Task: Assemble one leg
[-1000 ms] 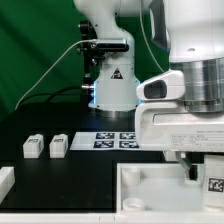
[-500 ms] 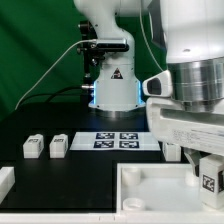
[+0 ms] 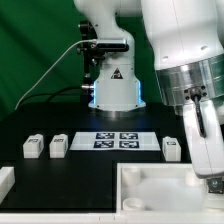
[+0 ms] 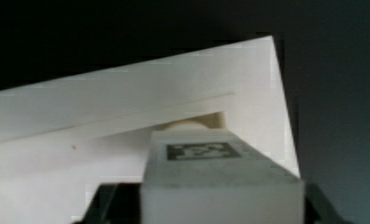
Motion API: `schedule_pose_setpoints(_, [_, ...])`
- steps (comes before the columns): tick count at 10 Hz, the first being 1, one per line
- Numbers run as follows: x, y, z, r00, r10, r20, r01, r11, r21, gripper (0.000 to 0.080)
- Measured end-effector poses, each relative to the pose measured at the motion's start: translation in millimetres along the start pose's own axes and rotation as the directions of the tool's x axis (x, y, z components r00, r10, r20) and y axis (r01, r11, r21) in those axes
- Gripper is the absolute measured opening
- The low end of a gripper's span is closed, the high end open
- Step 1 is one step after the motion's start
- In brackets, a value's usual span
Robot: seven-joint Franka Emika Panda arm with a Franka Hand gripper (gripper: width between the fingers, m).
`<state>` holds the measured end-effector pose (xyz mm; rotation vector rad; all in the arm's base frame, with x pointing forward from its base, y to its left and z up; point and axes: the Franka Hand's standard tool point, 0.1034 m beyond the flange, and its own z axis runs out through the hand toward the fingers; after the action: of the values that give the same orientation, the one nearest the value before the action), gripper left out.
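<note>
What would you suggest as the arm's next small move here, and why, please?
Probably a further turn of the gripper to screw the leg in. In the wrist view the gripper holds a leg standing in the panel's corner socket, and how far it is screwed in can't be seen, so that should be checked first.

Ext. cam low, front-on toward robot base (image 3: pixel 112 88); wrist cam close above panel (image 4: pixel 146 95), shared.

Over the last second the arm's wrist swings toward the exterior view's right and rotates, carrying the end effector (image 3: pixel 212 180) lower at the frame edge and uncovering a third leg (image 3: pixel 171 150) on the bench beside the marker board (image 3: pixel 120 139).
</note>
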<state>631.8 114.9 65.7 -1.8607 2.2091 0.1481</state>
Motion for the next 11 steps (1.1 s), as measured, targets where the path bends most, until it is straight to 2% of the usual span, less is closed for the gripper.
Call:
schedule_pose_setpoints(1, [0.0, 0.1, 0.2, 1.0, -0.031, 0.0, 0.031, 1.0, 0.0, 0.0294])
schedule_pose_setpoints(2, [-0.4, 0.5, 0.4, 0.999, -0.05, -0.002, 0.05, 0.999, -0.003, 0.045])
schedule_pose_setpoints(3, [-2.6, 4.1, 1.2, 0.975, -0.223, -0.018, 0.223, 0.974, -0.032, 0.0575])
schedule_pose_setpoints(4, [-10.7, 9.4, 0.7, 0.906, -0.421, -0.046, 0.415, 0.905, -0.095, 0.0575])
schedule_pose_setpoints(5, [-14.8, 4.7, 0.1, 0.855, -0.517, -0.041, 0.515, 0.855, -0.059, 0.0634])
schedule_pose_setpoints(6, [-10.8, 5.4, 1.0, 0.828, -0.56, -0.037, 0.557, 0.828, -0.064, 0.0645])
schedule_pose_setpoints(7, [-9.7, 5.1, 0.9, 0.745, -0.667, -0.033, 0.664, 0.745, -0.072, 0.0645])
schedule_pose_setpoints(8, [-9.8, 5.3, 0.9, 0.656, -0.754, -0.034, 0.749, 0.656, -0.091, 0.0645])
schedule_pose_setpoints(9, [-11.3, 4.6, -0.1, 0.537, -0.842, -0.049, 0.832, 0.538, -0.134, 0.0649])
schedule_pose_setpoints(10, [-10.5, 0.8, -2.7, 0.296, -0.954, -0.034, 0.939, 0.298, -0.17, 0.0649])
schedule_pose_setpoints(11, [-11.1, -0.7, -3.3, 0.187, -0.982, -0.027, 0.964, 0.189, -0.186, 0.0649])
